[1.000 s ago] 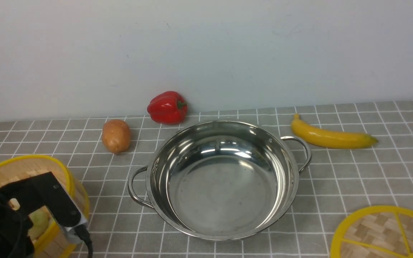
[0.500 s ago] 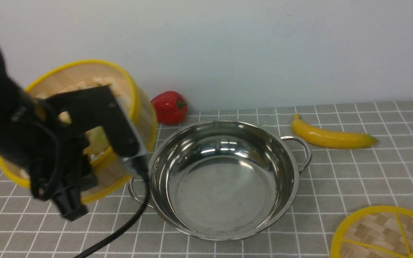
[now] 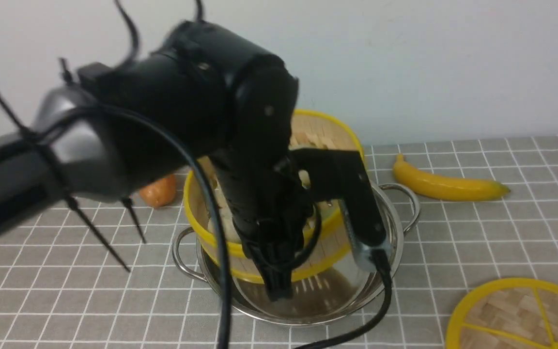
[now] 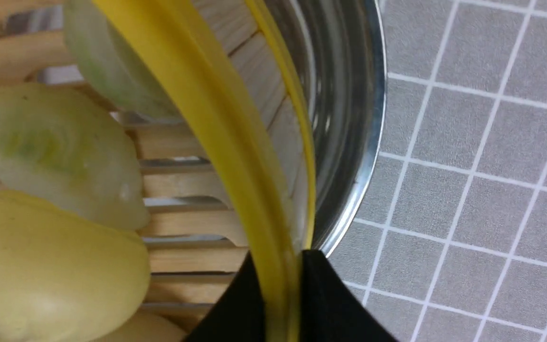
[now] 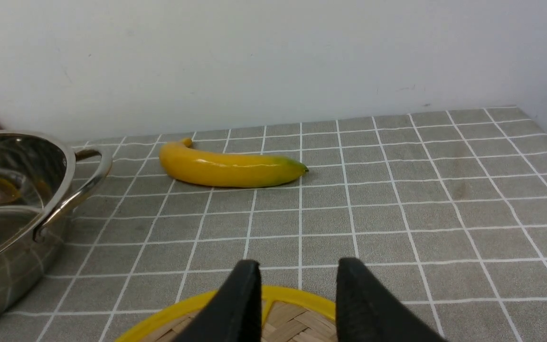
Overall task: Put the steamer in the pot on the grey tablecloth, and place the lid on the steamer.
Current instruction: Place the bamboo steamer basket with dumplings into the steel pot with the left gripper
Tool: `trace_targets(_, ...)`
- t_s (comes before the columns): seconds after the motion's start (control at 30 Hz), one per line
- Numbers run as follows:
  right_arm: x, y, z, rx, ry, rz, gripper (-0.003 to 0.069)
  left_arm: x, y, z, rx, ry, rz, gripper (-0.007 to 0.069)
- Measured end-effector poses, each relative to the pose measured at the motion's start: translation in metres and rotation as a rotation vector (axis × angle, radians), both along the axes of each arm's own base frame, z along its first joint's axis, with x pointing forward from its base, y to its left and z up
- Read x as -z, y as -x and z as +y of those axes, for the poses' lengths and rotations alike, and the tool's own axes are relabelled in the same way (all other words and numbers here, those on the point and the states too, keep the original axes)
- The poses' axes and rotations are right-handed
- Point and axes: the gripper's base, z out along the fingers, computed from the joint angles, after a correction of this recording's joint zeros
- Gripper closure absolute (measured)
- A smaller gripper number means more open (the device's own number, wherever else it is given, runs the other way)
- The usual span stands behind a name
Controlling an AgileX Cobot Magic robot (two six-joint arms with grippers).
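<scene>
Over the pot, in the middle of the grey tablecloth, the steamer hangs tilted, far rim higher than near rim. Its lower edge is down at the pot's mouth; whether it touches the pot's bottom can't be told. Pale dumplings lie on its slatted floor. The left gripper pinches the steamer's yellow rim and wall, one finger inside, one outside, jaws narrow. In the front view the black left arm covers much of the steamer and pot. The lid lies flat on the cloth at the near right, well apart from the pot. The right gripper hovers over the lid's edge, jaws apart, nothing between them. A banana lies behind the pot's right handle. A potato sits left of the pot, partly hidden.
</scene>
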Motion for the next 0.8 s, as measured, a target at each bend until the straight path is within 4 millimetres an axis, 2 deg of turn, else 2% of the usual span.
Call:
trace_targets(0.33,0.000,0.000,0.000,0.000,0.000,0.000,0.0414,0.037,-0.013,-0.008,-0.006,-0.095,0.048,0.0571)
trace_targets(0.8,0.000,0.000,0.000,0.000,0.000,0.000,0.0414,0.055,-0.019,-0.024,-0.004,-0.005,0.061,0.0571)
